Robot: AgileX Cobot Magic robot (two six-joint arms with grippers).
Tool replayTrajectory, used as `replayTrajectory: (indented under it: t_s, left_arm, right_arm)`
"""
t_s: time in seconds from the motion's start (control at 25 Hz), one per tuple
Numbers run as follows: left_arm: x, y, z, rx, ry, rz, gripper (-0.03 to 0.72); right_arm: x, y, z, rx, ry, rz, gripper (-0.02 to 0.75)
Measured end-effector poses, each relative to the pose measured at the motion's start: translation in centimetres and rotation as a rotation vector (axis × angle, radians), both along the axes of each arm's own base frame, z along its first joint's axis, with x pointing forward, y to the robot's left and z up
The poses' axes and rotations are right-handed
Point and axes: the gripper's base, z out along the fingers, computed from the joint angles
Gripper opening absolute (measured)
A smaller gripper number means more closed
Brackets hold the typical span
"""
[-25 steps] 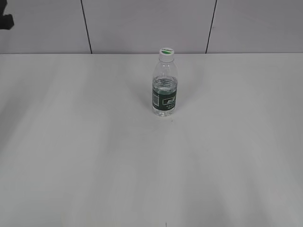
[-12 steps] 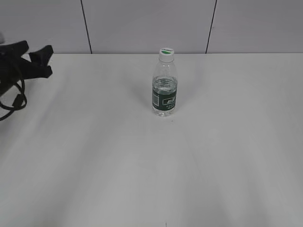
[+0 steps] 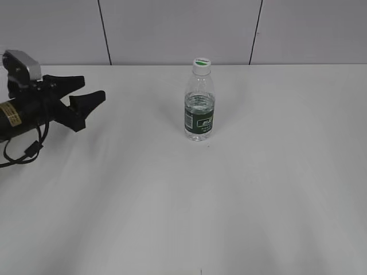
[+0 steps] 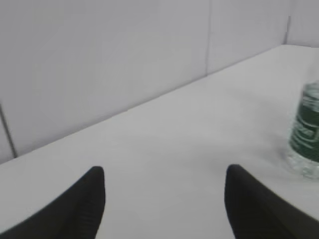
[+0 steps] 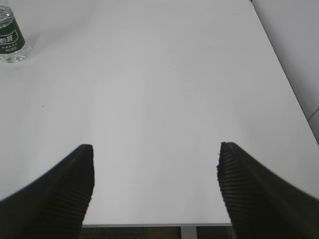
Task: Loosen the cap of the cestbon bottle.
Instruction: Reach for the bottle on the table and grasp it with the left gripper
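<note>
Cap (image 3: 201,62) sits on the neck of the cestbon bottle (image 3: 199,106), which stands upright on the white counter (image 3: 229,200) — nothing holds it, so as far as the pictures show the loosening has not begun: the body has yet to be gripped and the cap turned

Left jaws (image 3: 83,91) stand open and empty, low over the counter, pointing toward the bottle, which lies well ahead of them and off to one side; in the left wrist view only its lower green-labelled part (image 4: 305,134) shows, beyond the right-hand fingertip. Right jaws (image 5: 154,169) are likewise spread wide with nothing between them, out of the exterior view; from their camera the bottle (image 5: 11,40) is far ahead and well to the left of the left-hand fingertip

Room is generous — bare counter lies between each pair of jaws and the bottle. Edges to mind: the counter's near edge runs just under the right jaws, its side edge lies off to their right, and the panelled wall (image 3: 172,28) rises well behind the bottle, with bare counter between them
</note>
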Motion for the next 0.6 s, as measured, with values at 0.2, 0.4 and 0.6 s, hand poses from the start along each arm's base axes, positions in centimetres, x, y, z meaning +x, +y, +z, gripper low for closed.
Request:
replayTrajectory:
  t_s: [0.2,0.4,0.6]
  left_arm:
    - [-1.0,-1.5,-0.3,0.042,0.011,-0.147,0.465]
    - [-1.0,-2.0,-0.3,0.045,0.009,-0.170,0.465]
    - [-1.5,-4.4,-0.3,0.045,0.006,-0.238,0.465]
  right_arm:
    - [0.0,0.0,0.0,0.000,0.001,0.000,0.587]
    - [0.0,0.0,0.0,0.000,0.001,0.000,0.587]
    - [0.0,0.0,0.0,0.000,0.001,0.000,0.587]
